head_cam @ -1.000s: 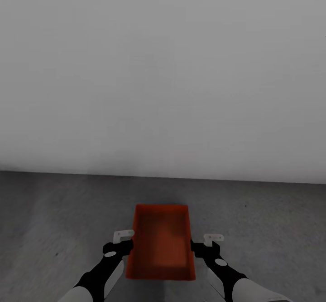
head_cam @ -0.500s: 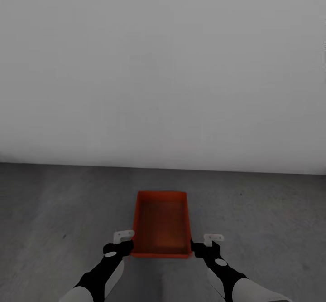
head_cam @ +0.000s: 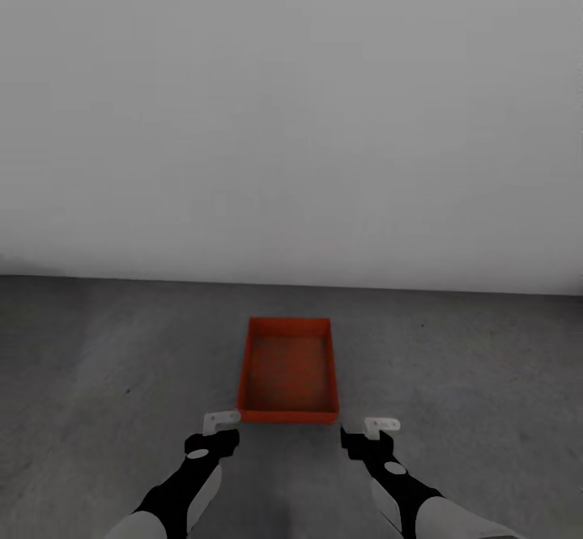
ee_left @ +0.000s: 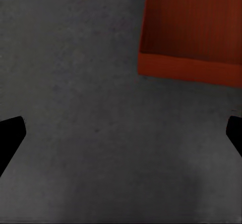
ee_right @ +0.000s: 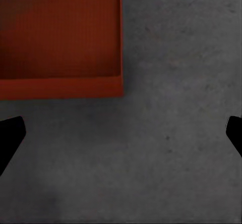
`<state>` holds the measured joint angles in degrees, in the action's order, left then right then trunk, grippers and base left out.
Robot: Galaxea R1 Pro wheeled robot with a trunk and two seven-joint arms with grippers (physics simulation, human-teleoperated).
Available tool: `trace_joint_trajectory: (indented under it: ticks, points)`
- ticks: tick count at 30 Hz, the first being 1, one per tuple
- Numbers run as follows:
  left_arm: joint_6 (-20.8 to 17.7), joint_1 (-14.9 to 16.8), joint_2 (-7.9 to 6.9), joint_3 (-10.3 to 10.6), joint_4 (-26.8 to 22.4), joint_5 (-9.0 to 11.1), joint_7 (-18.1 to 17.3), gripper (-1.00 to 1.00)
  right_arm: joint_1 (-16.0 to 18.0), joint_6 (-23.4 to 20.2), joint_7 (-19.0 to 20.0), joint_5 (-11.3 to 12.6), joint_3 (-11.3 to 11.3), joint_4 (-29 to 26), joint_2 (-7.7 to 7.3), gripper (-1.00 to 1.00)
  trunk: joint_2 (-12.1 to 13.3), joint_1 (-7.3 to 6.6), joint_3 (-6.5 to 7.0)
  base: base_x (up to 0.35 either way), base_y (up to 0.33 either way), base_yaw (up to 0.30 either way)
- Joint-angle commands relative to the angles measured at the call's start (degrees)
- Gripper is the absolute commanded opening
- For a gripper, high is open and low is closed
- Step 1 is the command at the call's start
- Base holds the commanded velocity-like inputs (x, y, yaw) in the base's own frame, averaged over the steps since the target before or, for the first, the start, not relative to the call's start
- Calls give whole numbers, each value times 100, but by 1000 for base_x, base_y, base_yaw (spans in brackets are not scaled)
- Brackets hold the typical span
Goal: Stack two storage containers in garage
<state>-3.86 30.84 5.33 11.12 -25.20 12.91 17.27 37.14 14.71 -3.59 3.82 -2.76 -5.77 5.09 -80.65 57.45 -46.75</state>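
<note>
One red-orange open-topped storage container (head_cam: 287, 369) rests flat on the dark grey concrete floor (head_cam: 97, 377) of the garage, a little ahead of both arms. My left gripper (head_cam: 214, 435) hovers just short of its near left corner, and my right gripper (head_cam: 368, 437) just short of its near right corner. Neither touches it. The left wrist view has the container's near corner (ee_left: 194, 27) over bare floor, with my left gripper (ee_left: 121, 138) open and empty. In the right wrist view the other near corner (ee_right: 60, 37) appears, and my right gripper (ee_right: 121, 138) is open and empty.
A plain white-grey wall (head_cam: 291, 118) rises a short way beyond the container and meets the floor in a straight line. Bare concrete stretches to both sides of the container and arms.
The whole view has drawn back from the wall. The container, which lay between my two grippers, now lies on the floor ahead of them. The arms hold the same pose.
</note>
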Motion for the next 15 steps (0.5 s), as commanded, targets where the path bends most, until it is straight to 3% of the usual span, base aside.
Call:
trace_joint_trajectory:
  ticks: [1, 15]
  points:
    - [-27, 1, -6, 48, -12, 54, 49, 100, 3, 21, -18, 40, -32, 6, 1, 100, -3, -4, -4, -346, 0, 0]
    - [-27, 1, -14, 48, -3, 54, 49, 100, 3, 19, -18, 40, -32, 6, 1, 100, -3, -4, -4, -334, 0, 0]
